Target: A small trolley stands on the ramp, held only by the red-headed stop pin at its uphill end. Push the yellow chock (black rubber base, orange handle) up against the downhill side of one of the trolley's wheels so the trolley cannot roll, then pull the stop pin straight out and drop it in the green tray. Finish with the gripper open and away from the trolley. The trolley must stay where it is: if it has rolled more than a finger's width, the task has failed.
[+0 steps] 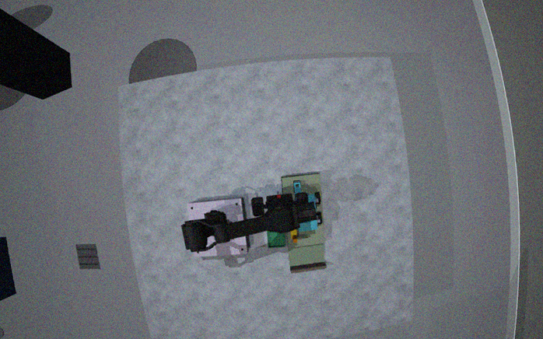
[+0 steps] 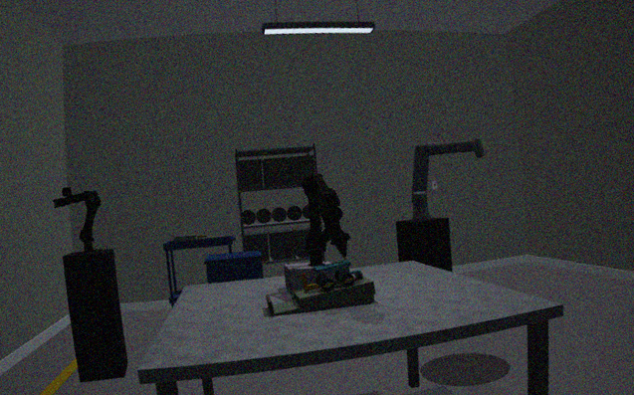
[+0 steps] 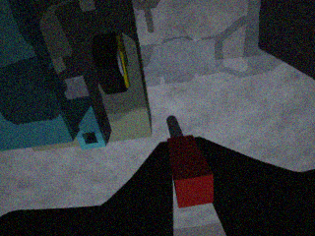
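My gripper is shut on the red-headed stop pin. The pin's grey shank points away from the fingers, clear of the light-blue bracket, whose square hole is empty. The blue trolley stands on the pale green ramp, partly hidden by the arm from above. The yellow chock with orange handle is at the trolley's downhill end, tray side; its wheel contact cannot be made out. The green tray lies beside the ramp, partly under the arm.
The white base plate of the arm is left of the tray in the overhead view. The ramp's dark end stop is at its low end. All stand on the grey mottled table.
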